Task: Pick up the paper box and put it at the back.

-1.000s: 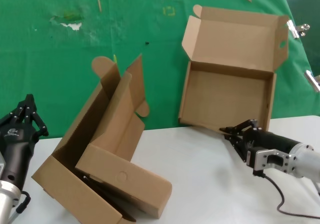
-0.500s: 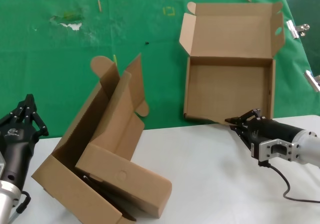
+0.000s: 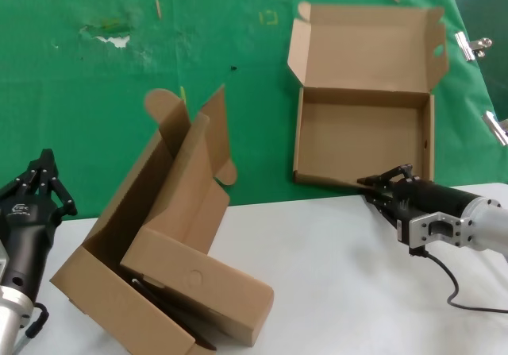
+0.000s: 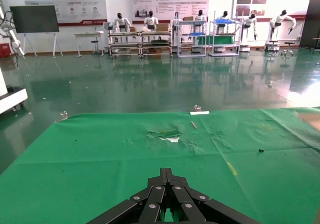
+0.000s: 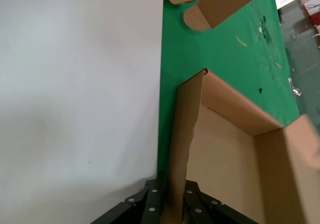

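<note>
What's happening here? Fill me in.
The right gripper is shut on the near wall of the paper box, which lies open on the green cloth at the back, just past the edge of the white tabletop. The left gripper sits idle at the near left with its fingers together, holding nothing. Two other cardboard boxes lean together on the near left.

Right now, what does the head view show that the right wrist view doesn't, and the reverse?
Head view only: the whole open paper box with its raised lid, the idle left gripper at the left edge, and both nested boxes. Right wrist view only: a close-up of the box's front wall between the right gripper's fingers. Both show the green cloth and white tabletop.
</note>
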Tool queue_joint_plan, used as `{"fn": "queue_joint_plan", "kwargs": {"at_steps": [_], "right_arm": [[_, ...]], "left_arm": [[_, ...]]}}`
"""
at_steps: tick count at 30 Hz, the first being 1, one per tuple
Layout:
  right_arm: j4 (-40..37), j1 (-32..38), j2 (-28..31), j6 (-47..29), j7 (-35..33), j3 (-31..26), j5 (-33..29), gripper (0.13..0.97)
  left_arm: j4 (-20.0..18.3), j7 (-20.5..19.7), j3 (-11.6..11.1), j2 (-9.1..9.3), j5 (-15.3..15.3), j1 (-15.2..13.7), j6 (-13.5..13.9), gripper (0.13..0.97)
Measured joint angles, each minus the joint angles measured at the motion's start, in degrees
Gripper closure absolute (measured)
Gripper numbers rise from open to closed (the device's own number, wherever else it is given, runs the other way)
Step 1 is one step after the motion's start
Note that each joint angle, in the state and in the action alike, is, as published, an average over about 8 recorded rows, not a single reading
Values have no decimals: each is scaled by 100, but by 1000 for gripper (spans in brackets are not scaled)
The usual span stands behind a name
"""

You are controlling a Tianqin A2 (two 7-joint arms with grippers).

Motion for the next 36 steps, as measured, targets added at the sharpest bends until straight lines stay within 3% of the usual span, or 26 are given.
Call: {"fn": "queue_joint_plan", "kwargs": {"at_steps": [6,12,21,26,30,36], "right_arm": [[66,-8,61,51,-44,62,20,899],[609,-265,292,177,293,122,-28,843],[1901,-985,896,457,1201,232,-248,687],[2684,-1511,1300,673,1799,381,-433,552],[3389,-2102,1619,928,2357,731,-484,472],[4496,-3326,1916,1334,3021,1876,-3,336]], "left_arm": [[0,0,0,0,0,0,0,957],[0,0,0,0,0,0,0,957],[0,0,0,0,0,0,0,957],[0,0,0,0,0,0,0,957],[0,0,0,0,0,0,0,957],[0,0,0,0,0,0,0,957]]}}
